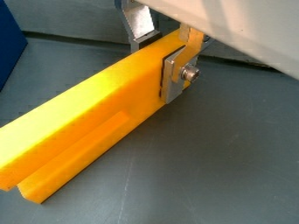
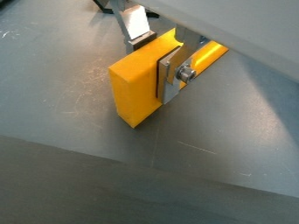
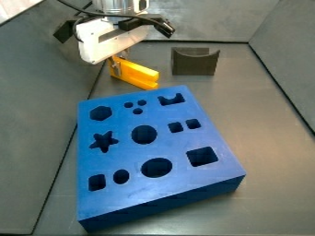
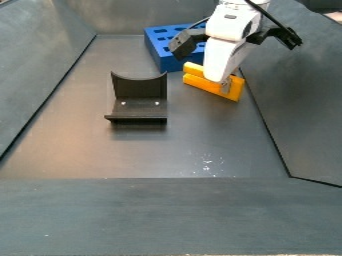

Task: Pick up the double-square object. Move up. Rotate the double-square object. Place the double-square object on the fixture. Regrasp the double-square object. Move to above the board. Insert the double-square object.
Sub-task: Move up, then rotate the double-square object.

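- The gripper (image 3: 123,57) is low over the grey floor, just behind the far edge of the board (image 3: 154,147).
- It is closed on the block (image 3: 133,71), the yellow-orange bar with two prongs.
- In a wrist view the block (image 1: 87,118) is long, and a slot cuts one end into two prongs.
- In that view a silver finger (image 1: 176,73) presses flat on one side of the block, close to its plain end.
- The other finger (image 1: 139,26) shows just behind the block.
- In a wrist view the plain end of the block (image 2: 142,80) faces the camera, and a finger (image 2: 170,75) is flat on its side.
- In a side view the block (image 4: 214,82) stands on its long narrow edge on the floor under the gripper (image 4: 222,66). It seems to touch the floor, but that is hard to tell.
- The board is big and blue. It has holes like a star, circles, squares and a hexagon.
- In a side view only a corner of the board (image 4: 163,42) shows, behind the arm.
- The fixture (image 3: 193,61) is small and dark with a U-shaped notch on top. It stands on the floor, apart from the block.
- In a side view the fixture (image 4: 135,98) has nothing in it.
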